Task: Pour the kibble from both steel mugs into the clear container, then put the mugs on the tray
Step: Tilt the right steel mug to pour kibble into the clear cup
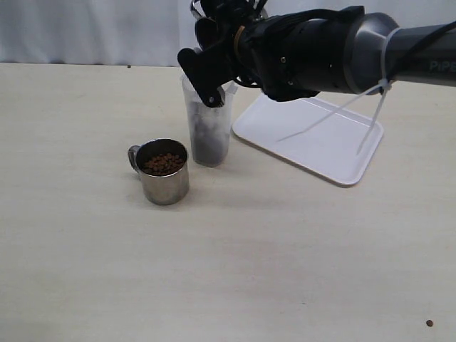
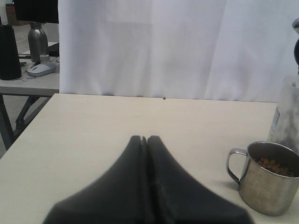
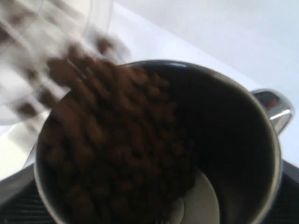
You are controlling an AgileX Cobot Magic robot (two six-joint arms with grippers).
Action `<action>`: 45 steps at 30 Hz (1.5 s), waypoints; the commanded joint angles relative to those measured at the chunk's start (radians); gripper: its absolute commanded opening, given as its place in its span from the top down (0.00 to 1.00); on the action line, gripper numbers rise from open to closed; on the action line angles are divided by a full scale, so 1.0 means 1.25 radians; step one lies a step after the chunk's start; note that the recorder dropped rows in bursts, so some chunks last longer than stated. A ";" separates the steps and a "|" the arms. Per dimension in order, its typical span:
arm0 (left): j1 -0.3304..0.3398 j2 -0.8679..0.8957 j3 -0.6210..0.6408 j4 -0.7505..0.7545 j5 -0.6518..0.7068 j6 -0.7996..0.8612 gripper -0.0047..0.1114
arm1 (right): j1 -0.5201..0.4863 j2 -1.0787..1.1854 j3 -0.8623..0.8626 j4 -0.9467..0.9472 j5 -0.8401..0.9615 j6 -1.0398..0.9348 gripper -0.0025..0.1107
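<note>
My right gripper [image 1: 211, 65] is shut on a steel mug [image 3: 243, 140] and holds it tipped over the rim of the clear container [image 1: 208, 132]. Kibble [image 3: 117, 149] slides out of the mug toward the container's mouth [image 3: 70, 28], blurred by motion. Dark kibble [image 1: 209, 148] lies in the container's bottom. In the exterior view the held mug is mostly hidden behind the gripper. The second steel mug [image 1: 165, 173] stands upright left of the container, filled with kibble [image 1: 164, 163]. My left gripper [image 2: 144, 139] is shut and empty, hovering over bare table left of that mug [image 2: 268, 184].
The white tray [image 1: 313, 142] lies right of the container, under my right arm, with nothing on it. One stray pellet [image 1: 429, 323] rests near the table's front right corner. A white curtain hangs behind the table; a side desk [image 2: 28, 79] stands beyond its left edge.
</note>
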 commanded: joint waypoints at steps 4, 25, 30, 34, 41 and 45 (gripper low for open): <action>0.001 -0.003 0.002 0.001 -0.003 0.000 0.96 | -0.003 -0.008 -0.008 -0.012 0.016 -0.039 0.94; 0.001 -0.003 0.002 0.001 -0.007 0.000 0.96 | 0.015 -0.008 -0.003 -0.012 0.083 0.005 0.94; 0.001 -0.003 0.002 0.001 -0.007 0.000 0.96 | 0.016 -0.008 -0.001 -0.012 0.079 0.015 0.94; 0.001 -0.003 0.002 0.001 -0.009 0.000 0.96 | 0.016 -0.008 0.001 -0.012 0.079 0.015 0.94; 0.001 -0.003 0.002 0.001 -0.004 0.000 0.96 | 0.035 -0.008 0.002 -0.012 0.097 0.009 0.94; 0.001 -0.003 0.002 0.001 -0.004 0.000 0.96 | 0.042 -0.008 0.002 -0.012 0.101 0.009 0.94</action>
